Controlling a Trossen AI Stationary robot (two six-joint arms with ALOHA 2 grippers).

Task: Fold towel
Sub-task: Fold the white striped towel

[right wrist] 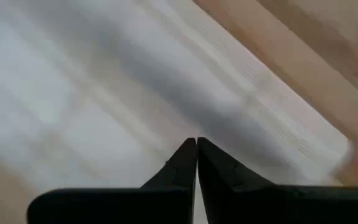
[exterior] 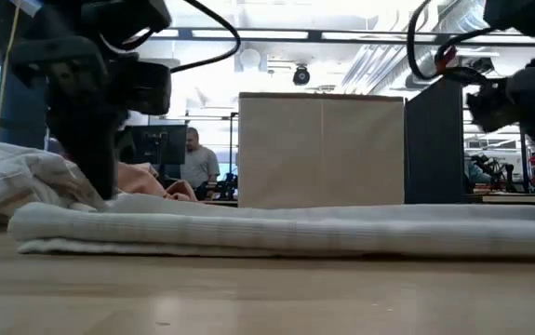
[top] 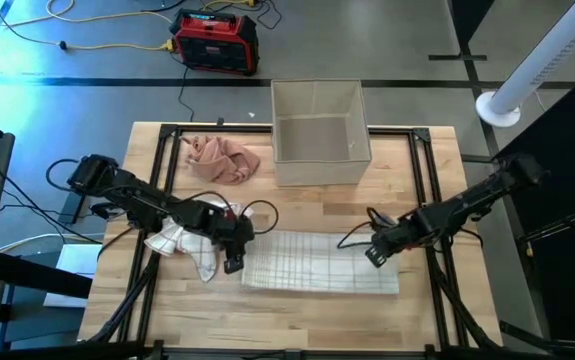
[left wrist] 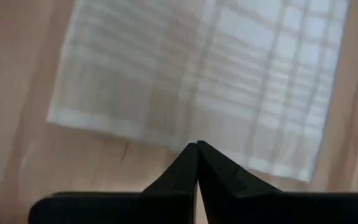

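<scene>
Lying flat on the wooden table, the checked towel is folded into a long strip near the front edge, between the two arms. From table height it looks like a low, thick band across the boards.

The left gripper sits at the towel's left end, just by its edge. Its own camera shows its two dark fingers pressed tight together, tips touching, with nothing between them. The towel lies past the tips.

The right gripper is at the towel's right end, over its far corner. Its fingers are pressed together too and hold nothing. The towel fills most of that view, with bare wood beyond its edge.

A crumpled white cloth lies just left of the towel, partly under the left arm. A pink cloth is bunched up farther back on the left. A tan box with an open top stands at the back middle of the table. A person stands far off in the room behind.
</scene>
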